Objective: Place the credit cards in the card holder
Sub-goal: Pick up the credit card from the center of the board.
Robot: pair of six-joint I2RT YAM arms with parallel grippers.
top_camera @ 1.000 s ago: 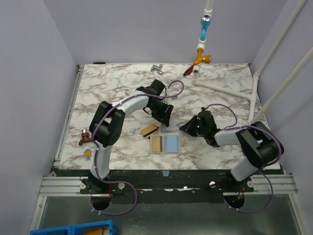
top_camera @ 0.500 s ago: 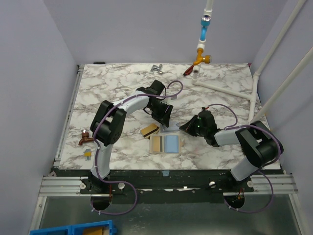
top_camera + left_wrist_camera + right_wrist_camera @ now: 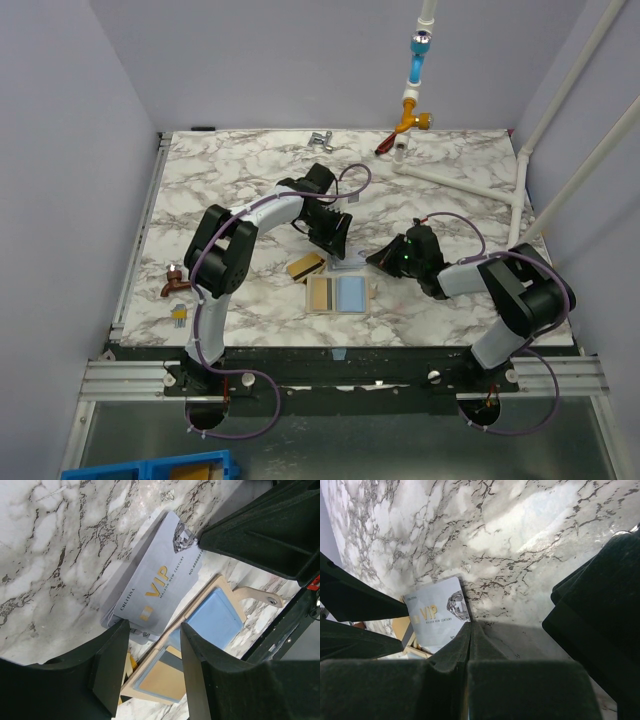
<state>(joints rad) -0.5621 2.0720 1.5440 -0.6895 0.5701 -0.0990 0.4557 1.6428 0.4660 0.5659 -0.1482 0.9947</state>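
Almost nothing moved since the earlier frames: the right gripper [image 3: 378,258] edged a touch left, the left gripper [image 3: 335,242] stayed put. The right claw is closed on the right corner of the grey VIP card [image 3: 155,587]. The left claw's jaws are apart and hold nothing, straddling the card's other end. The grey card is held slightly raised over other grey cards, just beyond the far edge of the card holder [image 3: 338,311]. The holder lies open near centre, showing tan and blue pockets. A gold card with dark stripe [image 3: 305,266] lies just left of the grey one, at the holder's far-left corner.
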